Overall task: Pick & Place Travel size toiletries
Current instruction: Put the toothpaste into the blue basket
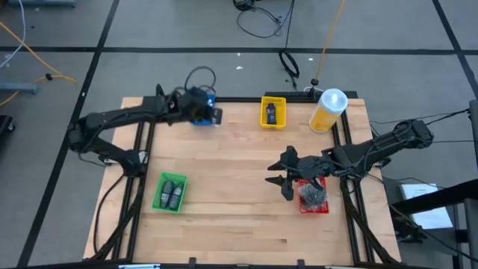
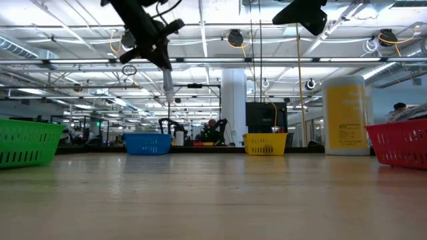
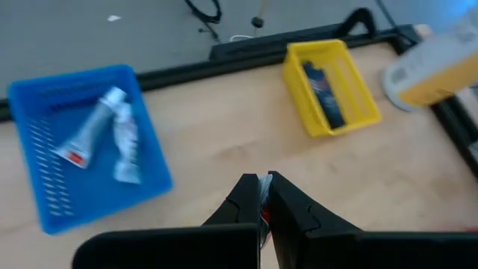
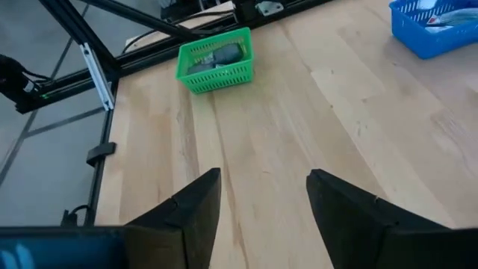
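Toiletries are already spread over four small trays, so the sorting seems well advanced, in my judgement. The blue tray (image 3: 86, 142), near the far left corner of the counter (image 1: 231, 172), holds two white tubes (image 3: 104, 134). The yellow tray (image 1: 273, 112) at the far edge holds one dark item (image 1: 272, 113). The green tray (image 1: 170, 193), toward the near left side, holds two dark bottles (image 1: 172, 194). The red tray (image 1: 314, 196) on the right side still carries a pile of dark items (image 1: 312, 194), and these seem to be what is left to move. The left gripper (image 3: 263, 196) hangs above the counter just beside the blue tray, with its fingers closed on something thin, white with a red mark, perhaps one more tube, but I cannot tell for sure. The right gripper (image 1: 286, 179) is beside the red tray, with its fingers wide apart and nothing between them. A big yellow bottle (image 1: 328, 110) stands at the far right corner.
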Motion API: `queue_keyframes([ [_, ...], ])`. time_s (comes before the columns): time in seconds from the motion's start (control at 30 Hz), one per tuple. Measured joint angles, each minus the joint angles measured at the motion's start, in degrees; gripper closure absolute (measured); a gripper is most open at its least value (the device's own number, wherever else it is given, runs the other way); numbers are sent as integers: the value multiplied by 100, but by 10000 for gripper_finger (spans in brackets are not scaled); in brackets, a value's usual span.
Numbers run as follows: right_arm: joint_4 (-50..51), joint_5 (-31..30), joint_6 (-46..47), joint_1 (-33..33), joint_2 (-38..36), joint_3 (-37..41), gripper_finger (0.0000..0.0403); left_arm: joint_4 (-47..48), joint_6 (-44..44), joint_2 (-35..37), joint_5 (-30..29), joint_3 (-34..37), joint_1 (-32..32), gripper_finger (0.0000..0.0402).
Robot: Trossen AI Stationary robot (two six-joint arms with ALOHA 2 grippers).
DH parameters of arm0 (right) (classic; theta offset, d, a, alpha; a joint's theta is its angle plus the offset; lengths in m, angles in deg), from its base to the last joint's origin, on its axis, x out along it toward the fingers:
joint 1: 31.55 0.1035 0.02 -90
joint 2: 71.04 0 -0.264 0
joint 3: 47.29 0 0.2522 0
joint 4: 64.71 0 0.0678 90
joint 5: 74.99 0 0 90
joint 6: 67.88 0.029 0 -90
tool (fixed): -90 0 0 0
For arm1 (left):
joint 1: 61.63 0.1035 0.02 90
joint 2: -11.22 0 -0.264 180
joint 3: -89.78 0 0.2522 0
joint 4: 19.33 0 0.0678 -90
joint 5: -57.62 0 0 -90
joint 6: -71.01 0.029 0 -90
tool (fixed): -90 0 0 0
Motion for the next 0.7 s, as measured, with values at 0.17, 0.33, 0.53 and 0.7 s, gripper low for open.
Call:
queue_keyframes([
  [0.17,-1,-16,7,-55,0,0,213,61,554,-33,551,0,965,398],
  [0.33,-1,-32,235,-235,0,0,214,178,890,-116,647,-2,1794,398],
  [0.53,-3,-253,517,-478,2,0,216,262,1150,-505,1070,11,2374,397],
  [0.7,-9,-320,560,-630,2,0,216,121,1317,-1012,1374,6,2569,399],
])
